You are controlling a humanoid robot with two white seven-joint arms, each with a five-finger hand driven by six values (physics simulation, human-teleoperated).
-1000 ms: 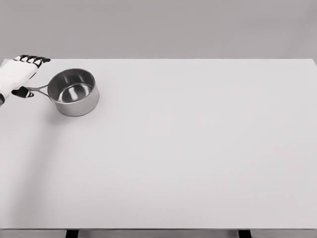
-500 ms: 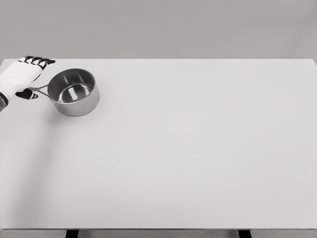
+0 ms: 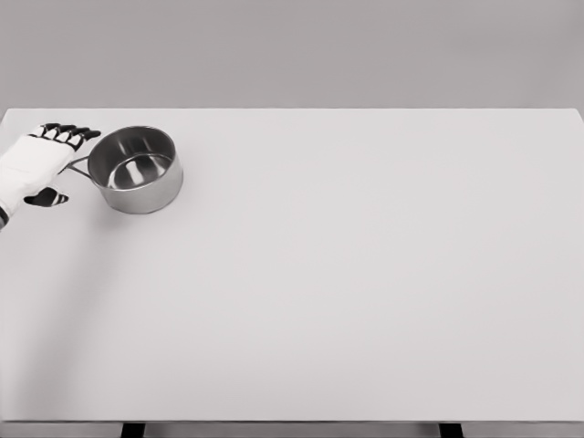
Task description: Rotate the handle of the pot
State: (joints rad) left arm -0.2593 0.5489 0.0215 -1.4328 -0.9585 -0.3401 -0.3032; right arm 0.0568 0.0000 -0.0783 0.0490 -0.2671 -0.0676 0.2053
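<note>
Fingers (image 3: 66, 134) spread over pot handle (image 3: 78, 165) on white table (image 3: 365, 274).

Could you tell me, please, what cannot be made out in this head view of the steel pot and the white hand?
- Head view: most of the thin metal handle of the round steel saucepan is covered by the white left hand, so contact or grip is unclear.
- The left arm is cut off by the left edge.
- The right arm is out of frame.
- The white table's supports are cut off by the bottom edge.
</note>
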